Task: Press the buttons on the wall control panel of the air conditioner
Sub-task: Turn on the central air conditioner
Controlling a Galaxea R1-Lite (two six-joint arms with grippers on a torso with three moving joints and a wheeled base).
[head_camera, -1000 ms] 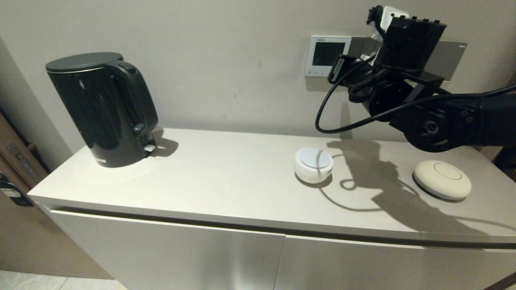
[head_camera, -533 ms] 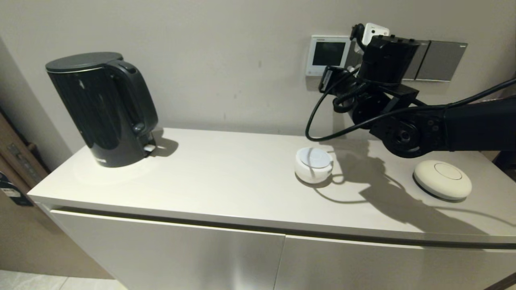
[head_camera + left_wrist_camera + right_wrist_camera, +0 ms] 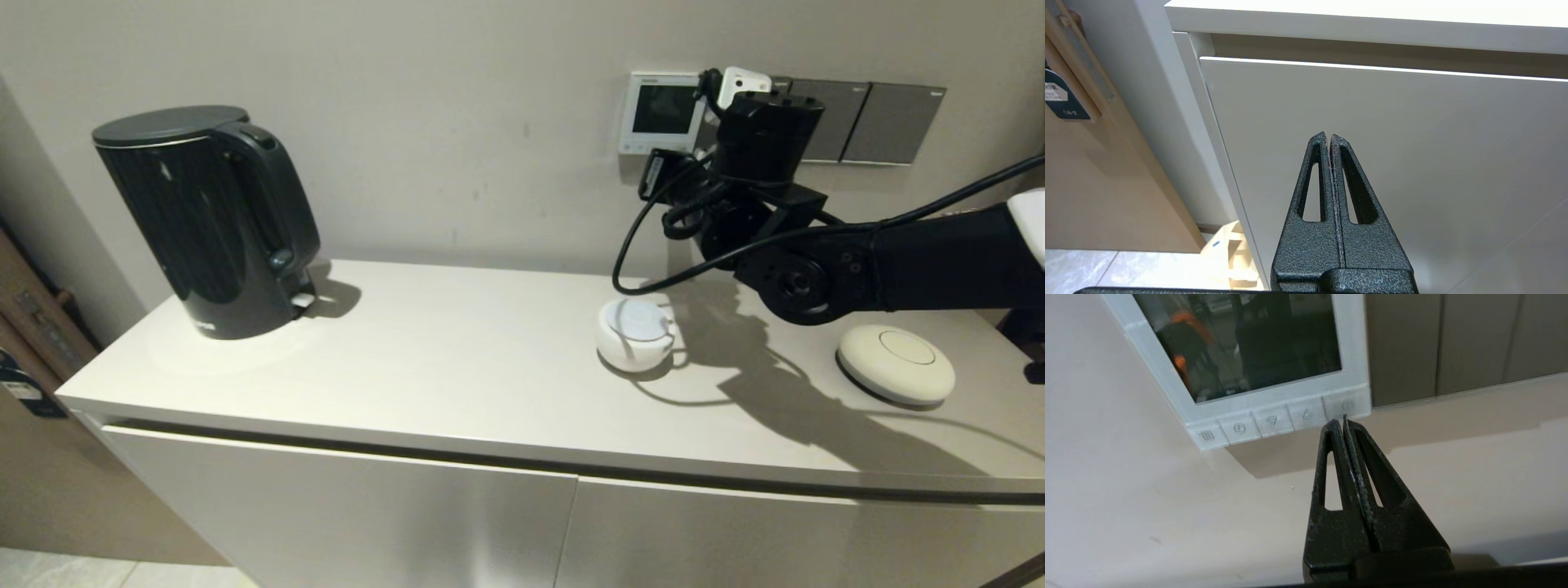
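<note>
Matte black right arm (image 3: 898, 265) with looping black cable (image 3: 645, 245); textured black slotted fingers (image 3: 1331, 473).

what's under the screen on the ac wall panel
A row of five small buttons runs along the control panel lower edge. The shut right gripper tips cover part of the end one.

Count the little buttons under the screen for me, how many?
5 buttons, side by side along the control panel's lower edge. The right gripper's shut tips sit at the end one beside the dark switch plates.
</note>
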